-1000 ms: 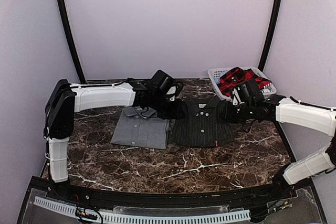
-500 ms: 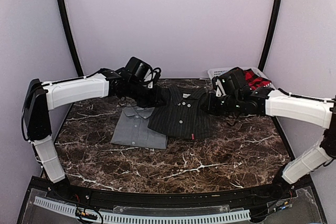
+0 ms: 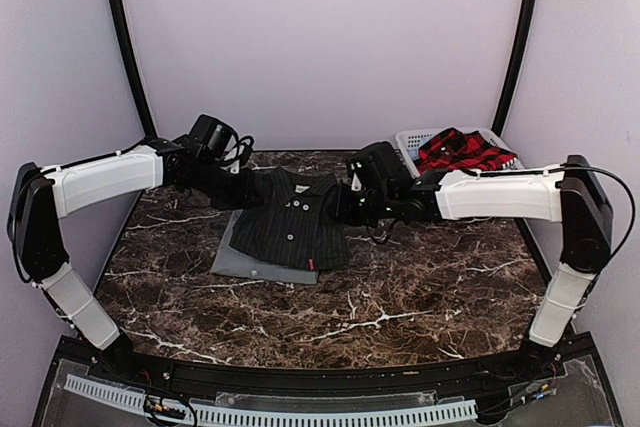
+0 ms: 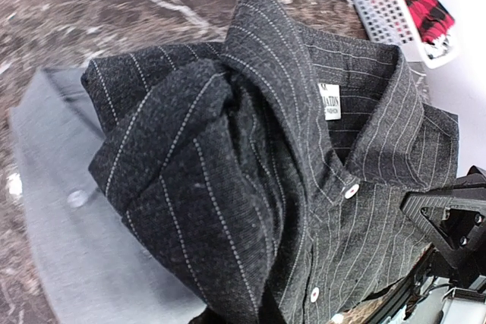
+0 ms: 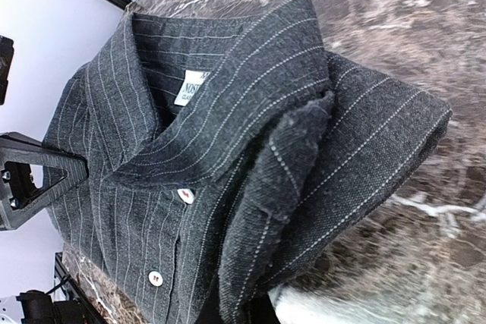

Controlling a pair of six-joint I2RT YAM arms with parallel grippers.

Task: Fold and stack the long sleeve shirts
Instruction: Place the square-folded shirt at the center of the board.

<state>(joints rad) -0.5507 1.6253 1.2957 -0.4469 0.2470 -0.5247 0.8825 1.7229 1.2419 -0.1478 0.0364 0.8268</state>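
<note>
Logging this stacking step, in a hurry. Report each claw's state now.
Left claw: closed, holding the pinstriped shirt by one shoulder.
Right claw: closed, holding its other shoulder.

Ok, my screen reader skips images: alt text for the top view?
The left gripper and right gripper hold a pinstripe shirt by its shoulders over a grey shirt on a table. A plaid shirt lies in a basket, far right.

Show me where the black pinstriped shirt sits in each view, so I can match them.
Top external: pinstriped shirt just left of centre, lying over the grey shirt.
Left wrist: the shirt fills the centre and right.
Right wrist: the shirt fills the centre and left.
Shared landmark: its collar.
</note>
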